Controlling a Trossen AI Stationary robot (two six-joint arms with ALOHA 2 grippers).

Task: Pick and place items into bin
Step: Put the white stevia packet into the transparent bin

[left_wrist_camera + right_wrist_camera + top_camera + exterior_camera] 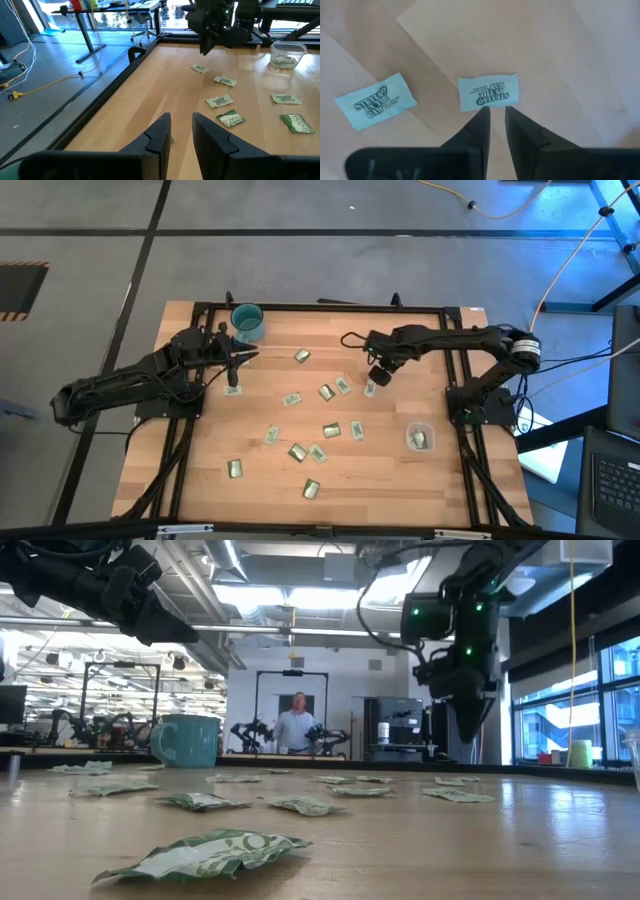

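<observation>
While our right gripper hangs narrowly parted above 1 packet, we should descend centred.

A light wooden table carries scattered foil packets, a teal mug at its far left corner, and a clear bin near the right edge, one packet inside
</observation>
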